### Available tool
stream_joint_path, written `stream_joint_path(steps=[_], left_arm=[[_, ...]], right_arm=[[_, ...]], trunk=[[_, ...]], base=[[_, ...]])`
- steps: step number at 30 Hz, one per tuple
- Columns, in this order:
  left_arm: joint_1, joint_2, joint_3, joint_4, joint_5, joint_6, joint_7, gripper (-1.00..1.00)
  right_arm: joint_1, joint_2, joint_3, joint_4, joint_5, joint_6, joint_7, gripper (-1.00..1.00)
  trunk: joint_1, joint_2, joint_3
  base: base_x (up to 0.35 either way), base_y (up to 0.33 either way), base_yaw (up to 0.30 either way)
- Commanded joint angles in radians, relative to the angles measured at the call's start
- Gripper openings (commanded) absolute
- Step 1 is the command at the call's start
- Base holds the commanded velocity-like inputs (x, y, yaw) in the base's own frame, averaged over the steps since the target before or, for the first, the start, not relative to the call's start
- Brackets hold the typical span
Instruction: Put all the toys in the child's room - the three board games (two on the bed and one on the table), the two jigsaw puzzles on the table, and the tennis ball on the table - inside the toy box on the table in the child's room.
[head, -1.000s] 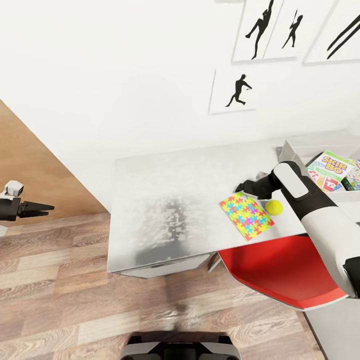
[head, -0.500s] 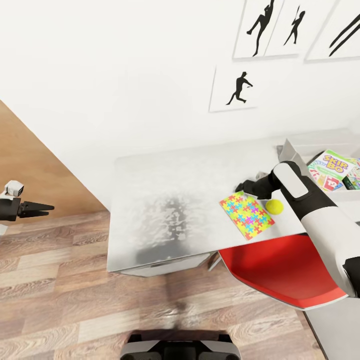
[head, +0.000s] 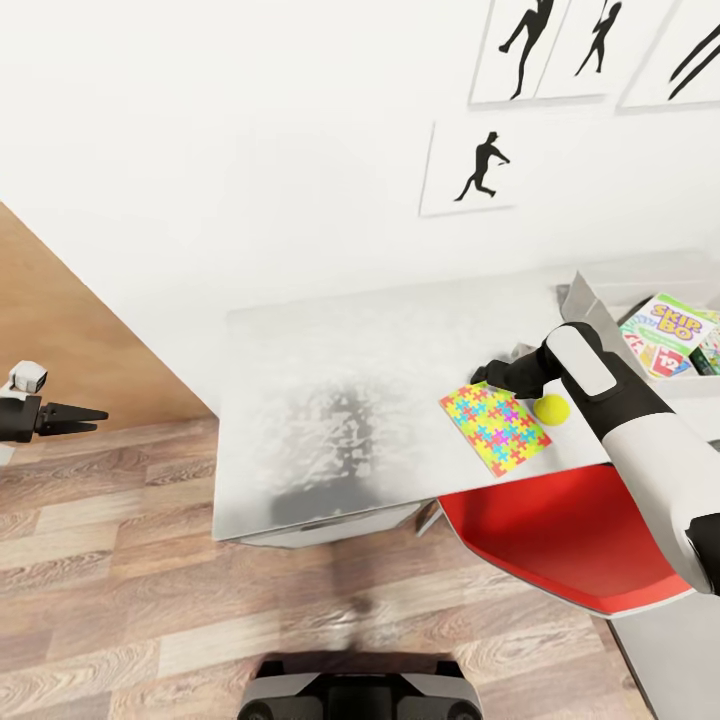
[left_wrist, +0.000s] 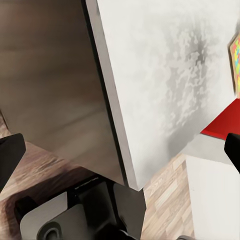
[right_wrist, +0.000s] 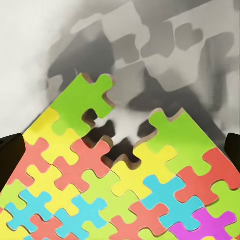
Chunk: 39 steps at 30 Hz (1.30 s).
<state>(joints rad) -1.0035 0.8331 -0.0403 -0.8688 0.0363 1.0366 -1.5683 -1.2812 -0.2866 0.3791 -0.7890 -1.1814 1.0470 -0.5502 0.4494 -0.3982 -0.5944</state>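
Multicoloured jigsaw puzzle (head: 493, 428) on white table (head: 330, 400), tennis ball (head: 550, 408) beside

A red chair seat (head: 560, 535) is showing at the near right, tucked partly under the desk edge. A brown wooden panel (head: 60, 340) is leaning along the left wall, meeting the floorboards. Farther right, near the corner, a pale grey surface (head: 670, 650) is lying beside the chair.
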Motion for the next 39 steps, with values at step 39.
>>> stream_joint_path(steps=[39], left_arm=[[-0.001, 0.000, -0.004, 0.002, 0.004, 0.011, -0.002, 1.00]], right_arm=[[0.002, 0.001, 0.008, 0.005, -0.012, 0.000, -0.008, 1.00]], trunk=[[0.001, -0.002, -0.002]], base=[[0.000, 0.000, 0.000]])
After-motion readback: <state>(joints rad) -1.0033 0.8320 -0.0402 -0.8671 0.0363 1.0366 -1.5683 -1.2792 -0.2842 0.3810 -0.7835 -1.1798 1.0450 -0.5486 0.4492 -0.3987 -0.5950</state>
